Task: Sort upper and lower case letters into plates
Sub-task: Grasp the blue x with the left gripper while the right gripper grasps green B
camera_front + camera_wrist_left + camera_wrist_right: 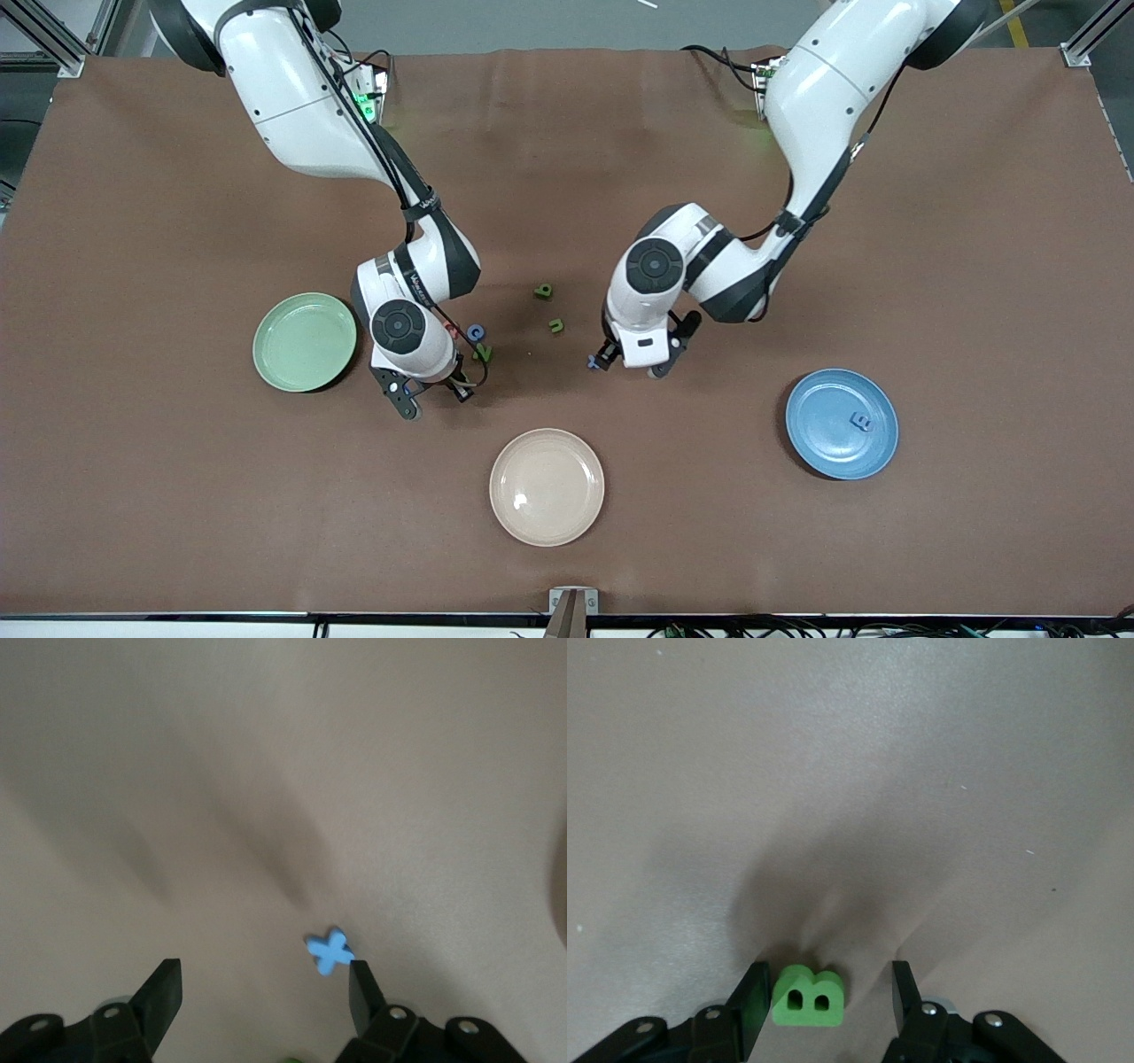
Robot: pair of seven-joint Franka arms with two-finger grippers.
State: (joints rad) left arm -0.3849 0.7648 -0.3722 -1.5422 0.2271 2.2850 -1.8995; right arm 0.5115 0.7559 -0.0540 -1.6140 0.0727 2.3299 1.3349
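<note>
Cream plate (547, 486), right gripper (824, 997) hiding green B (809, 997)

Left arm: reaches in from its base, elbow bent, wrist turned down toward the worktop (797, 549). Left pincer (631, 365) low over the worktop, jaws spread wide; in the left wrist view both fingers (164, 992) stand well apart with a blue x between them. One fingertip is just beside the blue x (330, 951), which lies on the worktop below the gap.

Right arm: reaches in likewise, forearm angled down, wrist pointing at the worktop. Right pincer (434, 399) low, jaws parted. In the right wrist view a green B (809, 997) sits between the fingers (755, 997), close against one, clear of the other.
</note>
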